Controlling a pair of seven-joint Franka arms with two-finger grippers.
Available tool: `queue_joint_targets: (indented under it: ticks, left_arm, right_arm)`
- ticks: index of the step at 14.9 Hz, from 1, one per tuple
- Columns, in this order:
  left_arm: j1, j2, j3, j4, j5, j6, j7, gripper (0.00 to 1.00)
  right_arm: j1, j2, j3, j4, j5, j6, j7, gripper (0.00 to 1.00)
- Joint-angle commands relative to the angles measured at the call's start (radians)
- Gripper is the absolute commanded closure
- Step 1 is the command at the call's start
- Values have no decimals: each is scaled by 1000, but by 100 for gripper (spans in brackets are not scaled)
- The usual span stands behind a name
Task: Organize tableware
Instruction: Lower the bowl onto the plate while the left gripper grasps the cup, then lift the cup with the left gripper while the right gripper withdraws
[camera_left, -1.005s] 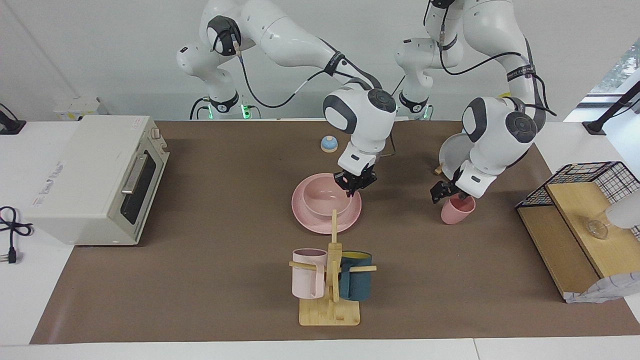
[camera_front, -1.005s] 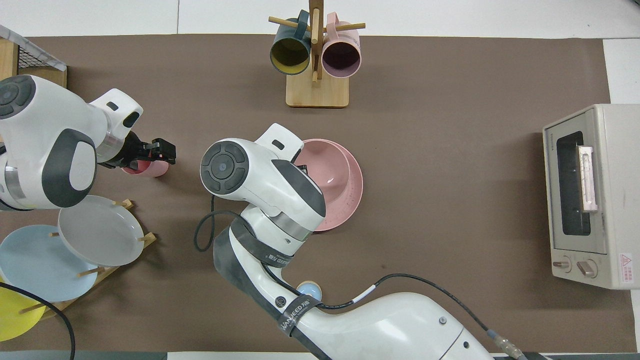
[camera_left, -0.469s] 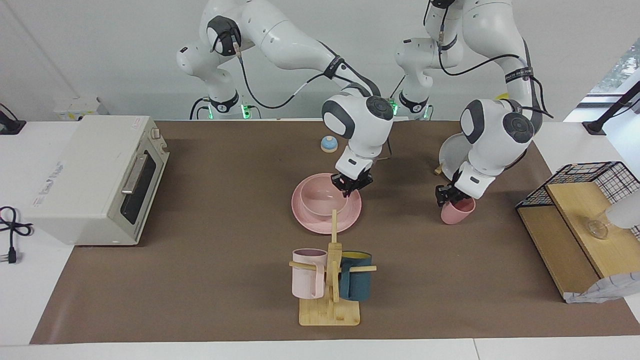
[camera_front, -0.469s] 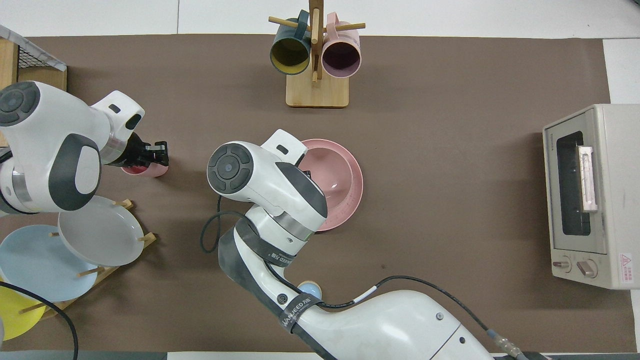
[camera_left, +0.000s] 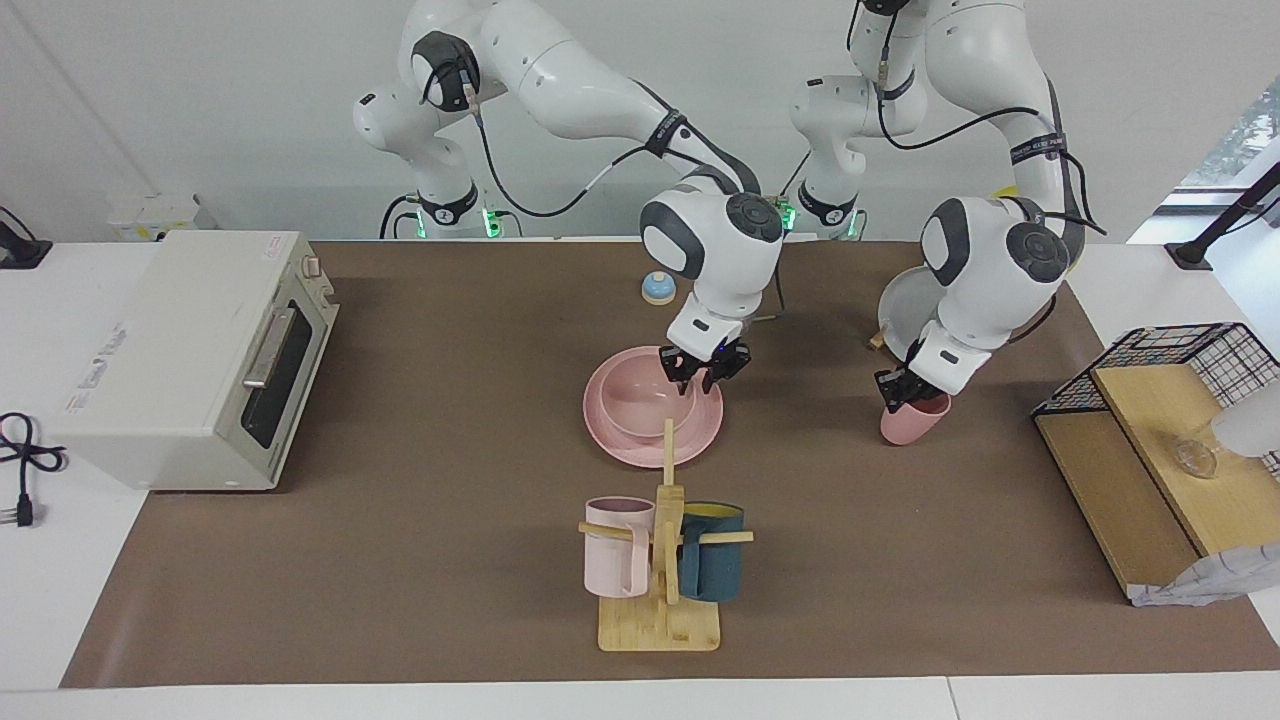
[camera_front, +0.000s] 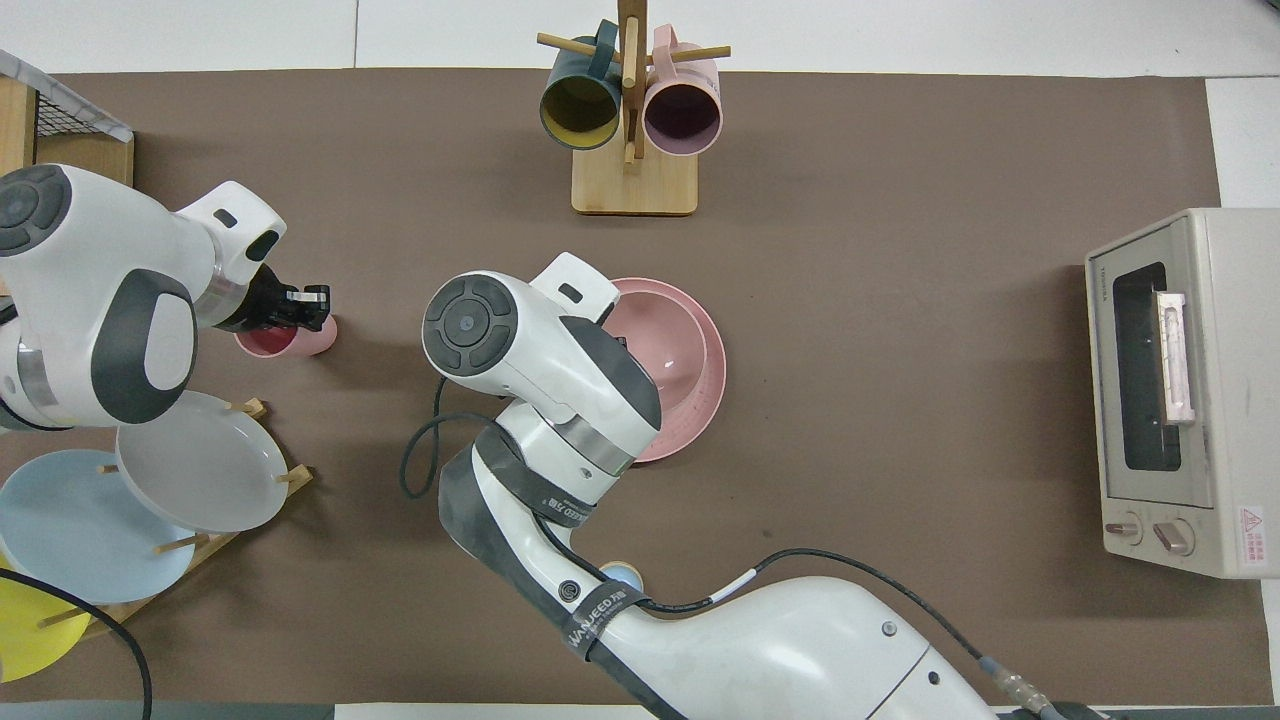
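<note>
Pink tableware sits mid-tabletop: we see the bowl nested on the plate, with the right tool over the bowl's rim nearest the robots, fingers parted around nothing. Toward the left arm's end, the left tool seems clamped on the rim of the cup, which stands on the tabletop near the plate rack.

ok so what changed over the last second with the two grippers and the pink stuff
The left gripper closed in on the pink cup rim. The right gripper sank slightly over the pink bowl, apparently letting go. The bowl shifted slightly; pink plate and cup stayed about in place.
</note>
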Motion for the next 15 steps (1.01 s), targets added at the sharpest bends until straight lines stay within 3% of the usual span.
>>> queue_joint_targets:
  ticks: [1, 6, 10, 11, 13, 15]
  left_arm:
    - [-10, -16, 8, 97, -1, -127, 11, 100]
    - [-51, -14, 6, 319, 1, -394, -33, 100]
    - [-197, 55, 5, 515, 27, -557, -265, 100]
    - [-223, 81, 0, 571, 21, -581, -320, 100]
    - [-307, 110, 0, 620, -8, -580, -434, 100]
    - [-373, 154, 0, 645, -17, -557, -529, 100]
  right_arm:
    - [-41, -40, 10, 3, 16, -35, 4, 30]
    - [-157, -152, 12, 78, 38, -202, -120, 30]
    - [-321, -261, 9, 43, 75, -319, -275, 21]
    - [-355, -284, 9, 34, 77, -360, -297, 17]
    - [-450, -333, 9, 8, 77, -403, -344, 0]
    - [-554, -383, 9, -4, 94, -455, -447, 0]
